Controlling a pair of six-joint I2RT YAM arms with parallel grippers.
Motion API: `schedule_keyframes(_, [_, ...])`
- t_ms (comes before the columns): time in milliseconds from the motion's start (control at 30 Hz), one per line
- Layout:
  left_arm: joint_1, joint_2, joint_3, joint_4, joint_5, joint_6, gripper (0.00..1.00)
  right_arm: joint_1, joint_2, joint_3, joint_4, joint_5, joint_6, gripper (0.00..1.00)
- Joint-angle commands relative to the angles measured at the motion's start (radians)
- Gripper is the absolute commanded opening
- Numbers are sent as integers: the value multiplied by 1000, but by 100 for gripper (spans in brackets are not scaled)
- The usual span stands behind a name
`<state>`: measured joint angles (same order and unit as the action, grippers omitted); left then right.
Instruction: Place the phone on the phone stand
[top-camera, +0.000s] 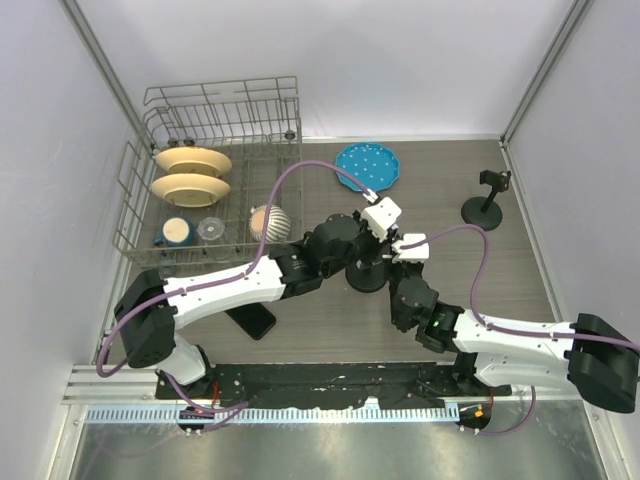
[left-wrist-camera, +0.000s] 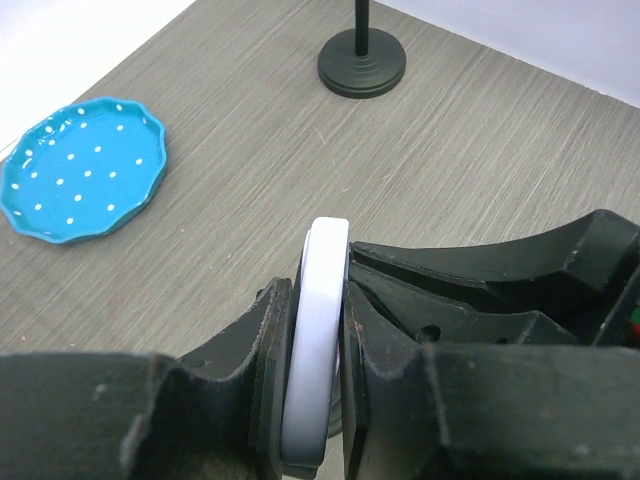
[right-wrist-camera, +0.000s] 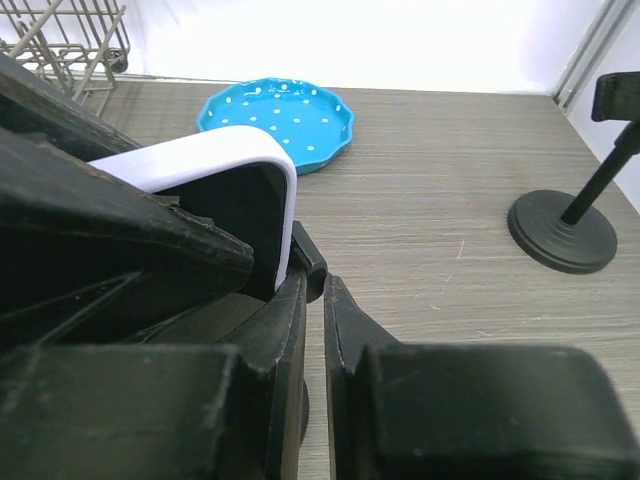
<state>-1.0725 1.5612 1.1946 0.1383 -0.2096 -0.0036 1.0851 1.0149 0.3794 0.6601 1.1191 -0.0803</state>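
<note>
My left gripper (left-wrist-camera: 316, 300) is shut on the white-edged phone (left-wrist-camera: 318, 340), which it holds upright on its edge above the table. The right wrist view shows the phone (right-wrist-camera: 205, 155) with its dark face and white case sitting low against a small black lip of the phone stand (right-wrist-camera: 318, 262). My right gripper (right-wrist-camera: 315, 275) is shut, and its tips pinch that lip. Seen from above, both grippers meet at the table's middle. The left gripper (top-camera: 362, 235) is over the stand's round black base (top-camera: 365, 278), and the right gripper (top-camera: 393, 263) is just to the right of that base.
A second black stand (top-camera: 487, 205) is at the far right. A blue dotted plate (top-camera: 367, 166) lies behind the grippers. A wire dish rack (top-camera: 215, 170) with plates and cups fills the back left. A flat dark slab (top-camera: 255, 320) lies under the left arm.
</note>
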Motion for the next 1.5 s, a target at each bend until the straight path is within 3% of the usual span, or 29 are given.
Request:
schedule_keyframes(0, [82,30,17,129,-269,22,0,128,-35,71,60,-30,20,1])
schedule_keyframes(167, [101,-22,-41,129,-195,8,0,128,-58,127,-215,-5,186,1])
schedule_keyframes(233, [108,-27,-62,132,-203,-28,0,128,-58,136,-278,-13,230,7])
schedule_keyframes(467, [121,-20,-70,147,-194,-41,0,180,-6,205,-346,27,264,8])
schedule_keyframes(567, [125,-18,-73,144,-183,-39,0,191,10,242,-397,21,304,14])
schedule_keyframes(600, [126,-23,-76,142,-179,-38,0,191,2,265,-466,13,348,23])
schedule_keyframes(700, [137,-32,-90,138,-125,-38,0,191,-66,277,-594,-68,395,39])
schedule_keyframes(800, [138,-41,-104,133,-96,-32,0,190,-137,254,-704,-157,428,47])
schedule_keyframes(967, [143,-27,-102,132,-66,-38,0,190,-257,224,-852,-208,482,51])
schedule_keyframes(1067, [149,-26,-99,121,-63,-38,0,190,-308,201,-860,-329,459,54])
schedule_keyframes(1133, [152,-27,-99,119,-65,-35,0,191,-320,190,-841,-505,442,54])
schedule_keyframes(1200, [155,-27,-95,107,-57,-32,0,190,-329,182,-853,-547,467,54])
schedule_keyframes(1333, [166,-59,-96,78,-1,-36,0,187,-374,156,-928,-351,539,64])
schedule_keyframes(1400, [174,-90,-98,41,79,-38,0,121,-378,162,-956,-347,542,69])
schedule_keyframes(1433, [181,-99,-101,31,120,-36,0,80,-372,161,-947,-443,525,70])
schedule_keyframes(1467, [184,-111,-102,18,162,-33,0,-41,-366,155,-927,-512,510,70])
